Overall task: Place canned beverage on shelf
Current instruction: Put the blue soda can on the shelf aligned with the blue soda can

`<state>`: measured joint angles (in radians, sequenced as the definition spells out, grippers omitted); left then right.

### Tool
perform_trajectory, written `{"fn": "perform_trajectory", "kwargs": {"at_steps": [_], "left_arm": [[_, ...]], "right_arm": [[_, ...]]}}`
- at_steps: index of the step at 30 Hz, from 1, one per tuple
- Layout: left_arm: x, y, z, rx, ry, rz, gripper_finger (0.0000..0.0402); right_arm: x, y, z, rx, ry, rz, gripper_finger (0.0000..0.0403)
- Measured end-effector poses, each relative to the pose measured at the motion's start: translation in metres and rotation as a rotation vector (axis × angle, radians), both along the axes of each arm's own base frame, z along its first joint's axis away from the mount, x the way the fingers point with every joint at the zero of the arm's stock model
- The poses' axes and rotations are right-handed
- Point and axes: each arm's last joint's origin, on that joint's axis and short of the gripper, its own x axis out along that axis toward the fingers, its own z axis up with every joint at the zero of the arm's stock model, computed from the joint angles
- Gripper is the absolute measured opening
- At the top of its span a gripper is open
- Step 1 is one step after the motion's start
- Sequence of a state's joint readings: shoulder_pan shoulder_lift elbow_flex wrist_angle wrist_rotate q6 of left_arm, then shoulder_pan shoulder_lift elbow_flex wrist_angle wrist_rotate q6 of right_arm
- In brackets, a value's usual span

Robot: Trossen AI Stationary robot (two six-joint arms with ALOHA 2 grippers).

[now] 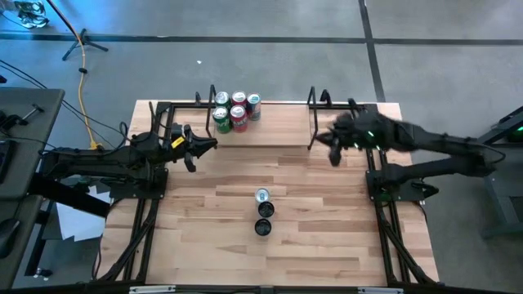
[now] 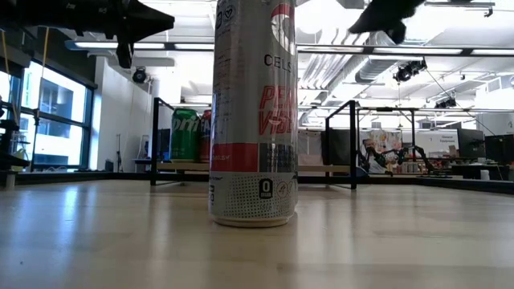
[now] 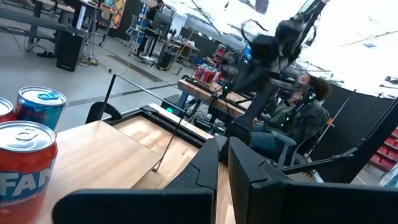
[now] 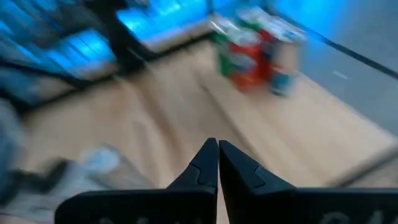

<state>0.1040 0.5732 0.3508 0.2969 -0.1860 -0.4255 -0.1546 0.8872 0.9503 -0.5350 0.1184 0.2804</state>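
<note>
So the low pale-wood shelf with black wire uprights (image 1: pixel 270 131) sits along the far edge of the light butcher-block wooden bench (image 1: pixel 327 237), and only its left end is taken. A tight cluster of soda cans, green, red and blue ones (image 1: pixel 235 110), is bunched up just inside the left upright. Everything from there to the right upright is bare board, so there's loads of room on that side.

The canned beverages not yet on the shelf are mid-bench: a tall white and silver slim can with red lettering (image 1: pixel 261 197) stands upright, with two other cans (image 1: pixel 264 219) lined up right behind it toward the shelf. In the low view the tall one (image 2: pixel 253 112) fills the middle of the frame with open wood all around it. Nothing else is on the bench surface, and the wide strip between those cans and the shelf is clear.

The left hand (image 1: pixel 189 150) hangs near the shelf's left upright, just in front of the can cluster, fingers pinched together and empty. The right hand (image 1: pixel 333 147) hovers by the right upright at the shelf's right end, fingers also pressed together with nothing in them; the right wrist view shows the tips (image 4: pixel 217 163) meeting cleanly. Both are well apart from the mid-bench cans.
</note>
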Motion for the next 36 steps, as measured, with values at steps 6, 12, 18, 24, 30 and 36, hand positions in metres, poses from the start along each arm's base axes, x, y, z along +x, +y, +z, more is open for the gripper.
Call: {"fn": "perform_trajectory", "kwargs": {"at_steps": [6, 12, 18, 24, 30, 36], "left_arm": [[0.0, 0.0, 0.0, 0.0, -0.002, 0.0, 0.0], [0.0, 0.0, 0.0, 0.004, -0.001, -0.008, 0.0], [0.001, -0.01, 0.005, 0.083, -0.035, -0.124, 0.0], [0.001, -0.022, 0.006, 0.111, -0.043, -0.168, 0.0], [0.001, -0.025, 0.006, 0.114, -0.04, -0.15, 0.0], [0.001, -0.024, 0.006, 0.143, -0.03, -0.125, 0.0]], "right_arm": [[-0.014, 0.025, -0.021, 0.097, -0.445, 0.111, 0.0], [-0.01, 0.029, -0.029, 0.089, -0.609, 0.149, 0.0], [-0.007, 0.029, -0.032, 0.081, -0.584, 0.148, 0.0], [-0.006, 0.029, -0.033, 0.076, -0.581, 0.149, 0.0], [-0.006, 0.029, -0.033, 0.064, -0.579, 0.151, 0.0], [-0.006, 0.029, -0.033, 0.063, -0.579, 0.151, 0.0]]}}
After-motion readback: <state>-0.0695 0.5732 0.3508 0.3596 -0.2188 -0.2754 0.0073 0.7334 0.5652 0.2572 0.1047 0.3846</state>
